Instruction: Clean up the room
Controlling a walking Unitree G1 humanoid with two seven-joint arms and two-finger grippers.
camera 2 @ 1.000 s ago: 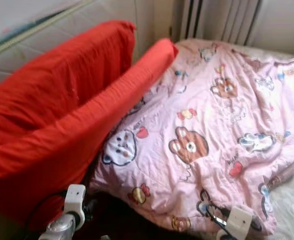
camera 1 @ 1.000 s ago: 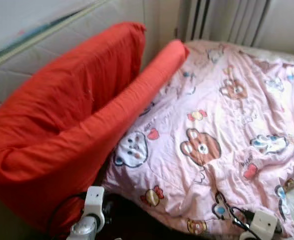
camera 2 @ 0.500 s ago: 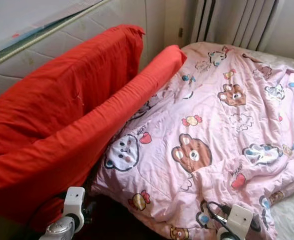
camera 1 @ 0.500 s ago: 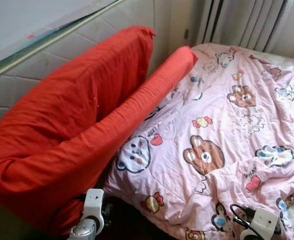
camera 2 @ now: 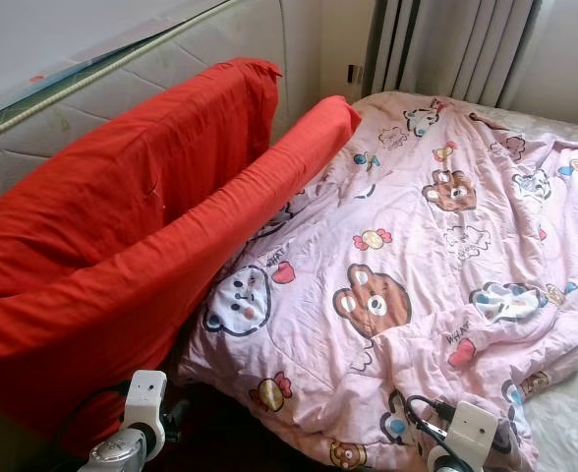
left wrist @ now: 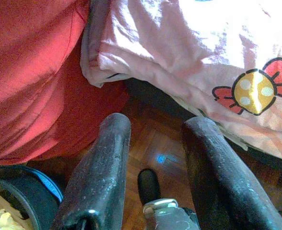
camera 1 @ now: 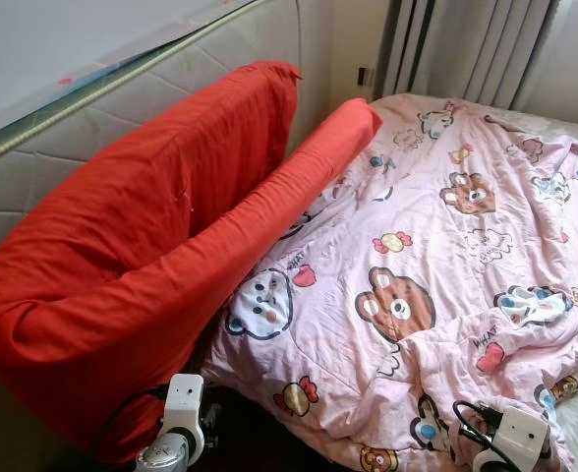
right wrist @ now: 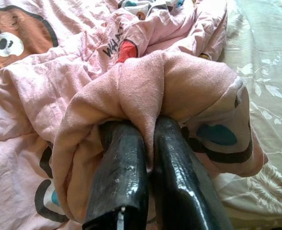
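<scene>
pink cartoon-bear blanket [camera 1: 436, 265] spread rumpled over the bed.
near corner bunched into a fold, pinched between closed right gripper [right wrist: 150, 143] fingers; left edge lies against the red cushion [camera 1: 142, 246].

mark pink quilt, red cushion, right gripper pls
pink quilt [camera 1: 436, 246], left eye view, middle of its printed top.
red cushion [camera 1: 142, 256], left eye view, its broad front face.
right gripper [right wrist: 148, 172], right wrist view, between the fingertips, shut on a quilt fold.

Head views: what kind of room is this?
Most likely a bedroom: a pink cartoon-print quilt spread over a bed, a padded headboard with red cushions leaning on it, and curtains behind.
</scene>
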